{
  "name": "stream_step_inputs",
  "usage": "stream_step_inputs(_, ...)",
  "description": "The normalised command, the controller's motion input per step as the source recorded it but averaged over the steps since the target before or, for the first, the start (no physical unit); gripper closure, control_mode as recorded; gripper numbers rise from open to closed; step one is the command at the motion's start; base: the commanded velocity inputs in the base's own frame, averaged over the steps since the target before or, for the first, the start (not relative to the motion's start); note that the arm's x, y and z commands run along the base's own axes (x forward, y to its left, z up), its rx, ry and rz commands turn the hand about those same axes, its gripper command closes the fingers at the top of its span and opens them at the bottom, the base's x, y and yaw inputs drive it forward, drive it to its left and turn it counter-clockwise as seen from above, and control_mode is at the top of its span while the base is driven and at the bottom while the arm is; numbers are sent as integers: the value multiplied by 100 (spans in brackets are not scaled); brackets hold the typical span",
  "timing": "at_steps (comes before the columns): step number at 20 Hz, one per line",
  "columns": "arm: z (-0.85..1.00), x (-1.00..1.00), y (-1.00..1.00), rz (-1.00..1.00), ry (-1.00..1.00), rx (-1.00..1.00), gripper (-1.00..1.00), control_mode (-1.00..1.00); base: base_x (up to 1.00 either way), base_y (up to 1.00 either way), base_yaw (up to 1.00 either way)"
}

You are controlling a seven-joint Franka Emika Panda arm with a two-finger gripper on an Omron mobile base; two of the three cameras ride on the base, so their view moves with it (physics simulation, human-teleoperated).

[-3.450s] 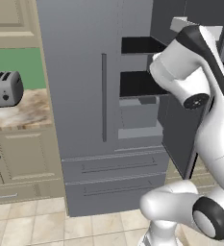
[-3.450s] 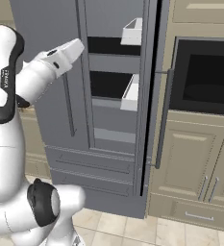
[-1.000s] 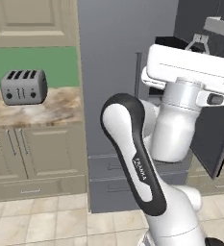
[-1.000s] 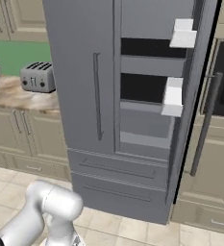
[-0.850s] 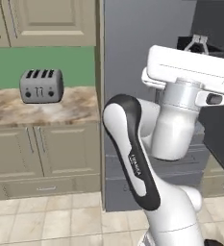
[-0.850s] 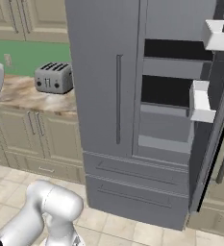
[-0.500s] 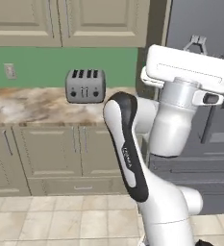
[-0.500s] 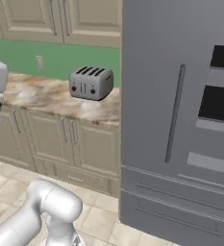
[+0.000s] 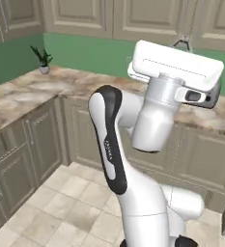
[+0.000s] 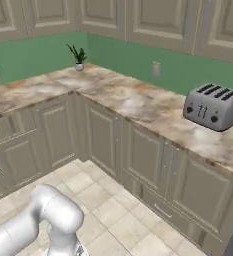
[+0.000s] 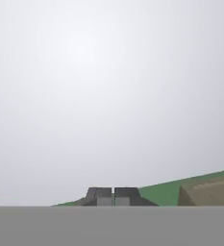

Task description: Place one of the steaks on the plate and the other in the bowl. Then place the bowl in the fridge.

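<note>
With the gripper [image 11: 113,197] clenched on nothing, and only a toaster [image 10: 210,106] and a plant [image 10: 78,56] on the counter [image 10: 138,107], nothing looks done yet.

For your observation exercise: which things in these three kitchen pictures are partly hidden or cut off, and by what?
- Toaster: whole in the right base view; in the left base view the arm's white hand hides it.
- Potted plant: whole in both base views.
- Gripper: hand view's bottom band cuts its shut jaws.
- Countertop: cut by the right edge.
</note>
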Motion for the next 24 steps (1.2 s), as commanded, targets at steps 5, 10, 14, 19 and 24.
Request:
stream_step_inputs(5,0,0,0,0,0,0,100,100,-4,47,100)
stream_step_inputs(10,0,0,0,0,0,0,100,100,-8,55,99)
stream_step_inputs(14,0,0,0,0,0,0,100,100,-14,63,95)
stream_step_inputs(19,0,0,0,0,0,0,100,100,34,100,52)
stream_step_inputs(24,0,0,0,0,0,0,100,100,100,58,9)
